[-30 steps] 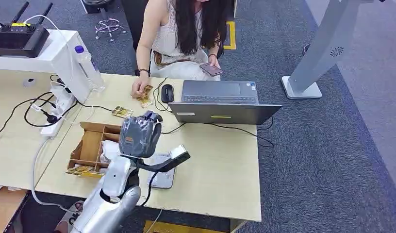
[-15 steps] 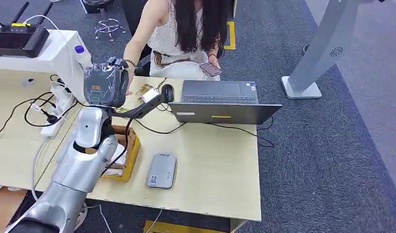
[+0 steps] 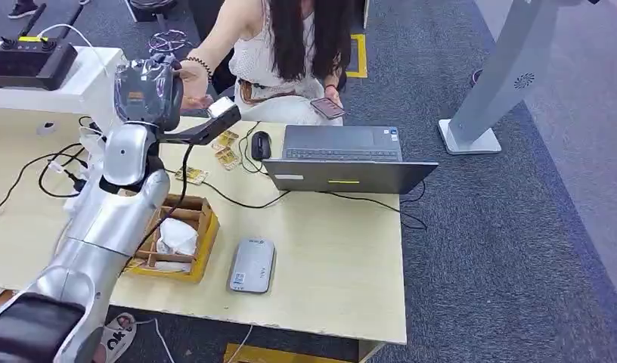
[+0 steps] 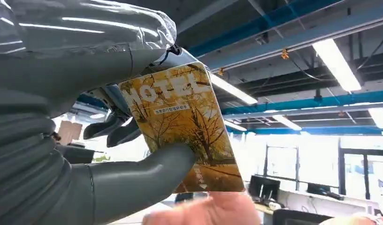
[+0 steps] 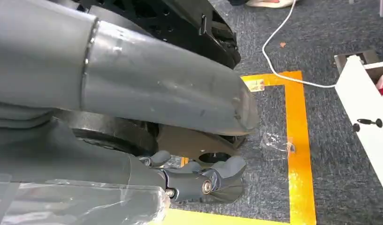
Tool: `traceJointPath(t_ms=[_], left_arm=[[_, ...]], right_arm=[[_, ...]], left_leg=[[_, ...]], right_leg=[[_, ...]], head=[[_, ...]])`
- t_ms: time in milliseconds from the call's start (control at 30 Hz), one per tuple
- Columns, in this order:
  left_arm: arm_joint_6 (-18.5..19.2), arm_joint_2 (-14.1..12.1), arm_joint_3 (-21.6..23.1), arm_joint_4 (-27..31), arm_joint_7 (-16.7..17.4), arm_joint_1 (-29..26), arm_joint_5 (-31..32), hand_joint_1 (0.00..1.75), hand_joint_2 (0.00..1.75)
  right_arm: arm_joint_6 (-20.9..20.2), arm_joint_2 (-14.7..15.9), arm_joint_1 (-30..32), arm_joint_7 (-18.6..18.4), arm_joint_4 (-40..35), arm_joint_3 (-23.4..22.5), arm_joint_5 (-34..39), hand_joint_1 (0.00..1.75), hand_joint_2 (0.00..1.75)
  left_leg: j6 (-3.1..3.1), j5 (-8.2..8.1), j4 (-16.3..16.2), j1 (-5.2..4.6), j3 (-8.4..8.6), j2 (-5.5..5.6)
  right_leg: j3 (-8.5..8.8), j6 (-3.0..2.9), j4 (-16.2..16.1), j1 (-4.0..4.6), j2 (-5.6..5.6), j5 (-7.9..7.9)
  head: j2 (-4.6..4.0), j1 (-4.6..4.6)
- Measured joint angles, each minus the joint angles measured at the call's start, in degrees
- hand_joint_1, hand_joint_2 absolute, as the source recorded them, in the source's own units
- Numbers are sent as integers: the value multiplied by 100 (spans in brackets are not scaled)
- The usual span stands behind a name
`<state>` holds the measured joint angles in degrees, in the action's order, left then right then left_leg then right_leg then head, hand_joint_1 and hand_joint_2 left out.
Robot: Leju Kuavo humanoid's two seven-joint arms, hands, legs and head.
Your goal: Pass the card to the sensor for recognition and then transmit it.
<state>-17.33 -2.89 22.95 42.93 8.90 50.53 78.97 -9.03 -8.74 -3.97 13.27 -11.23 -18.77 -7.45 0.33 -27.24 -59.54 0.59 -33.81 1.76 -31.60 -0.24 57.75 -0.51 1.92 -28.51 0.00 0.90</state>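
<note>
The left hand (image 4: 86, 140) is pinching the card (image 4: 182, 126) upright, long axis vertical, a person's fingers (image 4: 203, 211) touching its lower end.

High head view, close wrist views

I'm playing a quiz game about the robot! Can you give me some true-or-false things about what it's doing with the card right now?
1. The left hand holds a yellow card with trees on it. True.
2. The card lies flat on the grey sensor. False: the card is up in the air in the left hand, and the sensor sits alone on the table.
3. A person's hand is raised close to the robot's left hand. True.
4. The laptop is closed. False: it stands open on the table.
5. The right hand holds a second card. False: it hangs low over the floor, fingers curled, holding nothing.
</note>
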Motion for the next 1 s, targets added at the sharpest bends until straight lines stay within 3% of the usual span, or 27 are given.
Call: traceJointPath(t_ms=[100, 133, 500, 667, 800, 1000], left_arm=[[-35, 2, -2, -160, -13, 52, -35, 175, 175], [-37, 2, -2, -210, -18, 68, -61, 0, 175], [-284, 0, -26, -595, -83, 84, -208, 0, 175], [-375, 2, -33, -617, -349, 11, -412, 0, 175], [-424, -13, -50, 35, -767, -636, -739, 0, 175], [-424, -13, -50, 35, -767, -636, -739, 0, 175]], right_arm=[[0, 2, 0, 0, 0, 0, 0, 0, 0], [0, 2, -2, 0, 0, 2, 0, 0, 175], [0, 2, -4, -24, 0, 0, -9, 0, 175], [0, 7, -3, -9, 0, 0, 2, 0, 175], [-7, 9, 30, 102, 0, -57, 101, 0, 175], [-7, 9, 30, 102, 0, -57, 101, 0, 175]], left_leg=[[0, -1, 0, 0, -1, 0], [0, -1, 0, 0, -1, 1], [0, 0, 0, 0, -1, 1], [0, -1, 0, -1, -2, 1], [3, -5, 2, -3, -1, -4], [3, -5, 2, -3, -1, -4]], right_leg=[[0, 0, -1, 0, 0, 0], [0, 0, -1, 0, -1, 0], [0, 0, 0, 0, -1, 0], [0, 0, -1, 0, -1, 0], [0, 2, -2, -2, 3, -2], [0, 2, -2, -2, 3, -2]], head=[[0, 0], [0, 2], [0, 2], [0, 0], [0, 0], [0, 0]])
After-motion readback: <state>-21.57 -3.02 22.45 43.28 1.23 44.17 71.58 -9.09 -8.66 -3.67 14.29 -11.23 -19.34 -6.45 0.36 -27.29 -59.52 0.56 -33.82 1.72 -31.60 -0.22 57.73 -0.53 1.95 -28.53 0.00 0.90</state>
